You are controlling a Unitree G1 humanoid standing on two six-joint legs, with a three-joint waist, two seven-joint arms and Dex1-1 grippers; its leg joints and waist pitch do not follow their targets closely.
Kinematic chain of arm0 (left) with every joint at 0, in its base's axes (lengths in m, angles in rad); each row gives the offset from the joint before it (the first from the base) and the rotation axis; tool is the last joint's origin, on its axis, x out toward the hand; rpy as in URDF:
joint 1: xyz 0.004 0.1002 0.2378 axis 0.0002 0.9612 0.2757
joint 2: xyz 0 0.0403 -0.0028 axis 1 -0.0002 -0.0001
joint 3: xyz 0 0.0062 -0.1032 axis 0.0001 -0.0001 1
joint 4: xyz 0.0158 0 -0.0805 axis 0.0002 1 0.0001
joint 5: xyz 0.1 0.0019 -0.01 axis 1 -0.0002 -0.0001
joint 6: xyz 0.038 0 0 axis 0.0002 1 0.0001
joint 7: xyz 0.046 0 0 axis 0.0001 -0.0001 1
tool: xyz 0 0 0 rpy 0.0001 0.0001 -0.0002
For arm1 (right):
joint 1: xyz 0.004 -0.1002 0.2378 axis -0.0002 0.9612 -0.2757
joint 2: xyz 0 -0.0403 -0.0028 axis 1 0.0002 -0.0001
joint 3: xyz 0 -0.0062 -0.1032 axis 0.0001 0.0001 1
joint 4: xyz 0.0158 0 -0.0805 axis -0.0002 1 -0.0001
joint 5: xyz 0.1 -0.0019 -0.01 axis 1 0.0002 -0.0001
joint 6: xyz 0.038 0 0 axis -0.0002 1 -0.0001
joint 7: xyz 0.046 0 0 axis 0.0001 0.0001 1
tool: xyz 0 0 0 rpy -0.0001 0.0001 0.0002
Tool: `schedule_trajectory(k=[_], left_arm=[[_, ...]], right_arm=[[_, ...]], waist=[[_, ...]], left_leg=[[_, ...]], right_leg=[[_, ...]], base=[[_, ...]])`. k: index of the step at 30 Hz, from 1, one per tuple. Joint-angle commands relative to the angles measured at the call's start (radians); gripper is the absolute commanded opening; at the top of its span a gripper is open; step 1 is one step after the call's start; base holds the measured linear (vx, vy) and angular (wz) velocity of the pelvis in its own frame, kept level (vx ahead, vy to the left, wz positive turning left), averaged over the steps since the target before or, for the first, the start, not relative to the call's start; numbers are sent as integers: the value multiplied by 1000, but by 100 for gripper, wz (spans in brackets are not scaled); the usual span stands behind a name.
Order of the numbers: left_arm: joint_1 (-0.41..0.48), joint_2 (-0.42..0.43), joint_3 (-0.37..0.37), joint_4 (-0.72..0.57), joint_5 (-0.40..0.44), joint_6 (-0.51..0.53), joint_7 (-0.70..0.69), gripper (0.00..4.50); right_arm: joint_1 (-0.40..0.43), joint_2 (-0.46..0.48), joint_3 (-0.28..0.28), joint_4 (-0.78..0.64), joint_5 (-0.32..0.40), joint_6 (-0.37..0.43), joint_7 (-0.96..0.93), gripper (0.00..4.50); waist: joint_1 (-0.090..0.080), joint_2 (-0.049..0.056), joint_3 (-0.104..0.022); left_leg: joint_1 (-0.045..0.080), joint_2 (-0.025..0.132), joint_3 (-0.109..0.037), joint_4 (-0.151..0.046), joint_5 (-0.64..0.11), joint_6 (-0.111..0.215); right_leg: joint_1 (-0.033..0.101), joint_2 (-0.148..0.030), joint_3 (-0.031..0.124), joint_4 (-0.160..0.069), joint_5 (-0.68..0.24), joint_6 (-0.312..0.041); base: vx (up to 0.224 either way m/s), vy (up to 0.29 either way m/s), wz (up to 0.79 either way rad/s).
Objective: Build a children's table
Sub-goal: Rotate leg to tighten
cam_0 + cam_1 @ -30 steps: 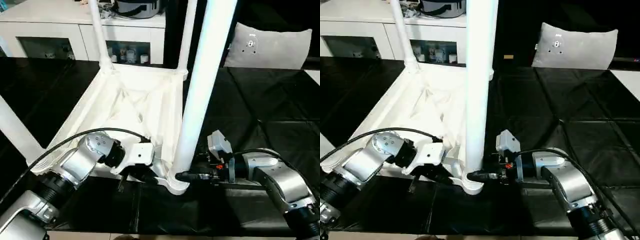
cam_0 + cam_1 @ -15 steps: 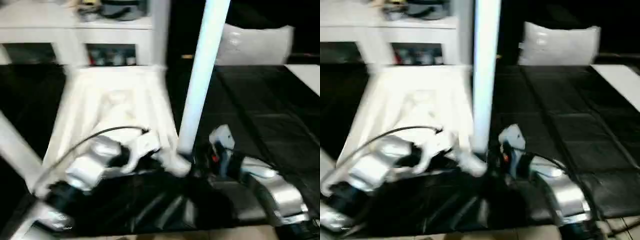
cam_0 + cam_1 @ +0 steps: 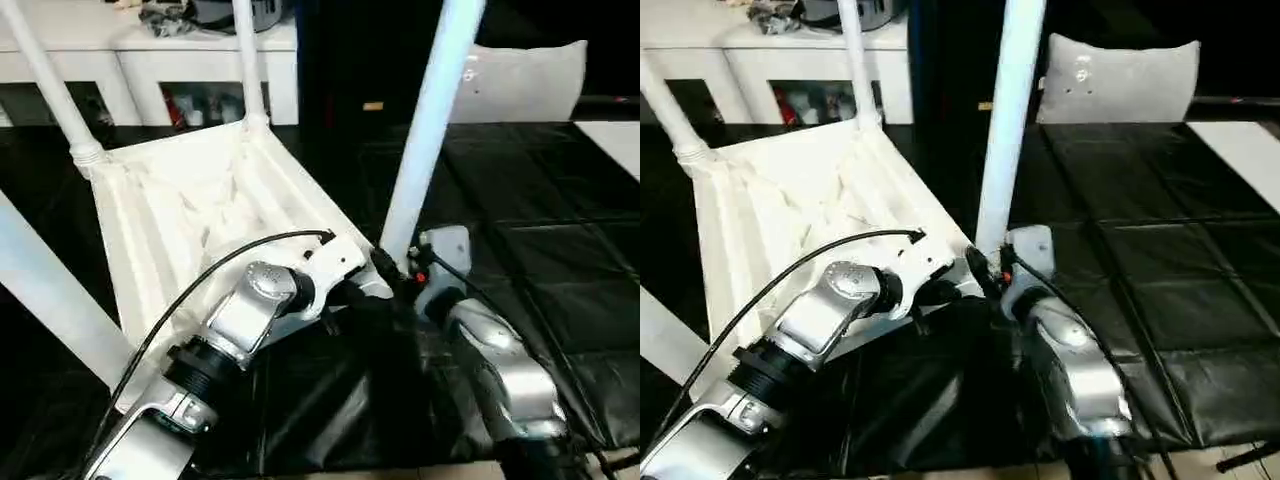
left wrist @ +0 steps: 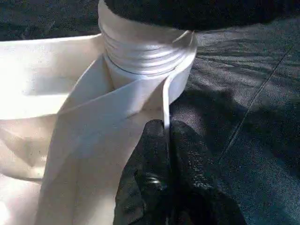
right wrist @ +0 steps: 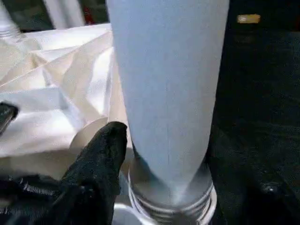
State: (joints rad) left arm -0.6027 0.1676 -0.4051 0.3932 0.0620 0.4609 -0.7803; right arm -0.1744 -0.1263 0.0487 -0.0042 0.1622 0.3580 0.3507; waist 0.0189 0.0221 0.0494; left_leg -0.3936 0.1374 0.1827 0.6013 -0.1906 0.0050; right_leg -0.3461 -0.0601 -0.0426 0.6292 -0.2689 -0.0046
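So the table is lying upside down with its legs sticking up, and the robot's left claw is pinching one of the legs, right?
Not quite. The table is upside down with its legs up, but the left claw is pinching the thin rim of the tabletop beside the corner socket, not a leg; the left wrist view shows this. The leg near that corner stands between the right claw's fingers.

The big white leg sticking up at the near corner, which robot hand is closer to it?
Right. The right gripper has its black fingers around the leg just above its threaded base. The left gripper is pinched on the tabletop rim beside that leg's corner socket.
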Motion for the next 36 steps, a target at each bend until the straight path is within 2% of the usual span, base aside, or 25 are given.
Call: schedule_trajectory(k=[1, 3, 5, 6, 7, 8, 11, 14, 16, 18, 21, 22, 24, 26, 27, 31, 36], left_arm=[[-24, 19, -8, 6, -1, -53, -30, 0], [-12, 50, -1, 9, -13, -115, -85, 0], [-6, 62, 0, 8, -20, -146, -110, 0], [7, 90, -11, 4, -26, -196, -163, 0], [11, 95, -14, 3, -27, -208, -173, 0], [18, 107, -20, 3, -33, -241, -203, 0], [34, 132, -24, 13, -49, -294, -265, 0], [44, 144, -10, 39, -81, -346, -322, 0], [46, 150, -10, 38, -91, -359, -346, 0], [49, 161, -13, 37, -103, -371, -382, 0], [56, 194, -32, 26, -108, -397, -466, 0], [59, 204, -40, 20, -109, -408, -494, 0], [66, 229, -58, -3, -112, -421, -552, 0], [68, 236, -64, -10, -111, -422, -566, 0], [67, 242, -70, -14, -108, -429, -578, 0], [70, 254, -79, -28, -99, -441, -594, 0], [62, 250, -74, -16, -98, -455, -605, 0]], right_arm=[[32, -22, 30, -15, 13, -2, 60, 318], [64, -88, 17, -43, 33, -18, 134, 350], [72, -111, 10, -52, 44, -24, 164, 354], [81, -154, -9, -65, 68, -44, 228, 363], [82, -163, -13, -67, 74, -46, 241, 375], [84, -183, -25, -72, 92, -50, 276, 375], [78, -247, -38, -72, 131, -59, 385, 402], [58, -334, -11, -45, 143, -103, 536, 410], [51, -352, 0, -38, 146, -114, 573, 410], [38, -372, 13, -24, 151, -131, 622, 410], [-4, -403, 44, 32, 161, -168, 741, 410], [-20, -407, 49, 51, 169, -167, 773, 384], [-71, -405, 57, 106, 177, -172, 828, 384], [-82, -407, 63, 116, 180, -169, 847, 370], [-91, -411, 71, 124, 186, -166, 870, 347], [-107, -419, 99, 132, 199, -150, 934, 326], [-120, -426, 137, 136, 218, -110, 1023, 272]], waist=[[4, 4, -56], [11, 3, -54], [13, 5, -52], [14, 0, -52], [15, 2, -50], [16, -1, -51], [22, 0, -53], [29, -3, -54], [33, -9, -53], [36, -5, -53], [37, -10, -55], [38, -8, -55], [40, -16, -57], [44, -14, -58], [46, -12, -57], [54, -18, -60], [67, -22, -61]], left_leg=[[23, 104, -50, -73, -113, 79], [25, 106, -49, -74, -132, 75], [24, 104, -49, -74, -137, 76], [23, 105, -48, -74, -148, 76], [22, 106, -48, -75, -156, 77], [24, 107, -47, -74, -152, 78], [25, 111, -47, -71, -122, 97], [24, 108, -43, -68, -109, 109], [22, 105, -41, -65, -115, 117], [24, 107, -41, -65, -122, 114], [23, 106, -42, -63, -104, 122], [23, 106, -41, -63, -104, 124], [25, 108, -38, -62, -90, 131], [26, 109, -37, -60, -71, 140], [27, 110, -37, -61, -68, 142], [26, 111, -37, -60, -63, 142], [27, 113, -35, -60, -62, 135]], right_leg=[[27, -108, 54, -71, 162, -256], [27, -108, 55, -74, 139, -257], [28, -108, 55, -76, 130, -256], [29, -109, 56, -77, 107, -256], [28, -111, 56, -78, 81, -256], [27, -111, 55, -79, 70, -259], [26, -110, 54, -72, 106, -262], [26, -111, 51, -68, 130, -271], [27, -113, 51, -71, 116, -271], [24, -115, 51, -72, 77, -273], [26, -112, 47, -68, 80, -281], [24, -112, 47, -69, 77, -281], [22, -110, 46, -63, 90, -288], [21, -109, 44, -57, 112, -294], [20, -109, 44, -58, 115, -292], [20, -110, 42, -53, 133, -295], [19, -112, 42, -52, 126, -295]], base=[[0, 0, 0], [0, 0, 0], [0, 0, 0], [0, 0, 0], [0, 0, 0], [0, 0, 0], [0, 0, 0], [0, 0, 0], [0, 0, 0], [0, 0, 0], [0, 0, 0], [0, 0, 0], [0, 0, 0], [0, 0, 0], [0, 0, 0], [0, 0, 0], [0, 0, 0]])
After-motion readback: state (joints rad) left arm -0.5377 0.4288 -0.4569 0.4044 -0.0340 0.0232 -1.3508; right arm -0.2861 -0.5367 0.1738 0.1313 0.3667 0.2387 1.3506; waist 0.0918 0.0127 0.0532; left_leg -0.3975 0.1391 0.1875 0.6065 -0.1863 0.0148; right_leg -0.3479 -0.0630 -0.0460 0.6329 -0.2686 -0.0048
